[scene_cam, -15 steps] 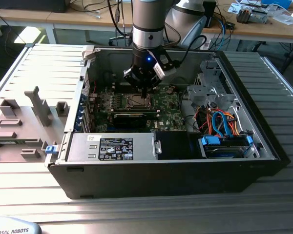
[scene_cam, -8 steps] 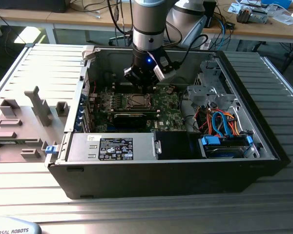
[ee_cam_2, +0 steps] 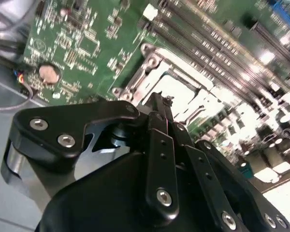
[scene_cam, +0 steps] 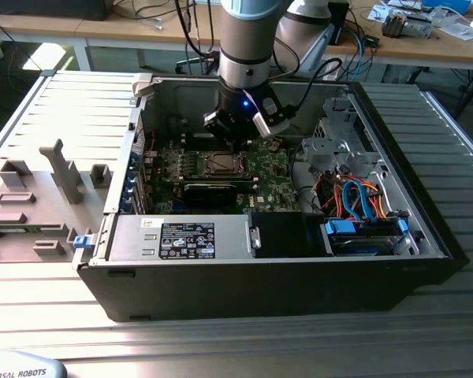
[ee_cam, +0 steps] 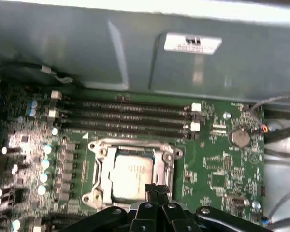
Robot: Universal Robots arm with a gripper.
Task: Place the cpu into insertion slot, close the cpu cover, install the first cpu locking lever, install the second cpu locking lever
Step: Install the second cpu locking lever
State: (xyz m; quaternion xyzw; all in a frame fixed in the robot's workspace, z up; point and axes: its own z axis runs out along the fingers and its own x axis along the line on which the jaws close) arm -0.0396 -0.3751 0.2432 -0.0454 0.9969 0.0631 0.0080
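Observation:
The cpu, a silver-grey square chip, lies in the insertion slot on the green motherboard. The cpu cover, a thin silver frame with a square window, lies flat around the chip. My gripper is shut, its black fingertips pressed together just above the socket's edge, with nothing visible between them. In the second wrist view the gripper tips hang over the bright cpu and the cpu cover. In the exterior view the gripper hovers just behind the insertion slot. I can make out a locking lever.
The open computer case holds memory slots behind the socket, a coin battery, a black card, a labelled power supply and blue and orange cables. Grey holders stand at the exterior view's left.

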